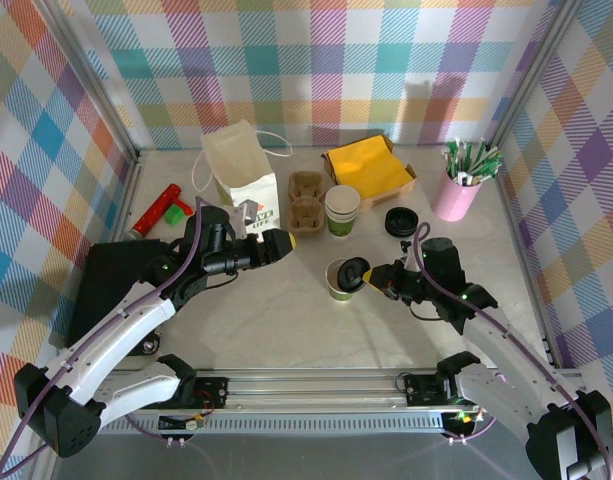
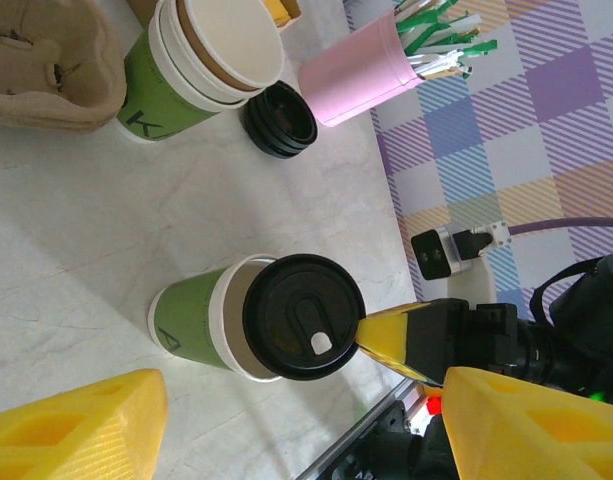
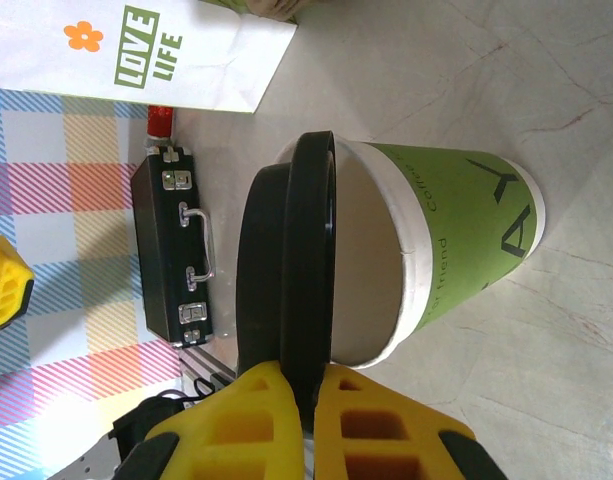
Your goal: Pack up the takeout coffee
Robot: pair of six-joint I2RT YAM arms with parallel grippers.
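Cup (image 1: pixel 336 287), paper, green-banded, upright mid-bench; bare bench (image 1: pixel 286 325) open on its near side, cup stack (image 1: pixel 342 210) apart behind. Black lid (image 1: pixel 354 271) tilted against its mouth, unseated, rim pinched in right jaws. Left jaws spread wide, empty, near cup's left.

The paper cup (image 3: pixel 456 250) has a matt green band and a smooth cream inside. Its black lid (image 2: pixel 304 316) is glossy plastic. The table (image 1: pixel 286 330) is smooth, pale and faintly marbled. The far cup carrier (image 1: pixel 306 198) is rough moulded pulp, and the white bag (image 1: pixel 241 175) is creased matt paper. The black case (image 3: pixel 156 260) on the left carries shiny metal latches.
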